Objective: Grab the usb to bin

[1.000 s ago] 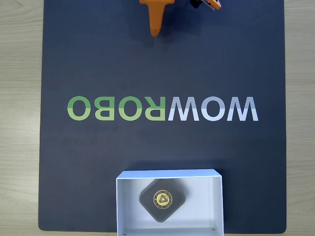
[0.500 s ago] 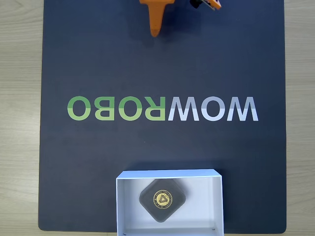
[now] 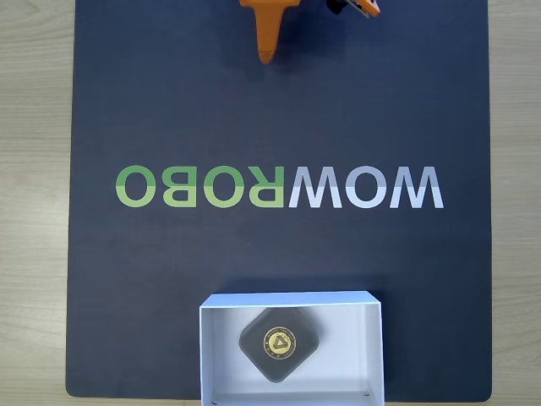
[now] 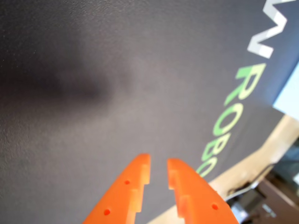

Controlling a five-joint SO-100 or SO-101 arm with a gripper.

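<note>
So the bin [image 3: 292, 351] sits at the near edge of the dark mat [image 3: 169, 279] in the fixed view, roughly centre. The usb [image 3: 279, 342] is already lying flat inside it, turned like a diamond, a bit left of the bin's middle, gold emblem facing up, not touching any wall as far as I can see. Further out there's the big WOWROBO lettering [image 3: 279, 186] running across the mat, upside down from this side. The mat lies on a light wooden table [image 3: 34, 211]. At the far edge the orange end effector [image 3: 267, 57] pokes in, pointing toward the near side, well apart from the bin. In the wrist view its two fingers [image 4: 133, 179] are slightly apart with a narrow gap, nothing between them, just bare mat below.
</note>
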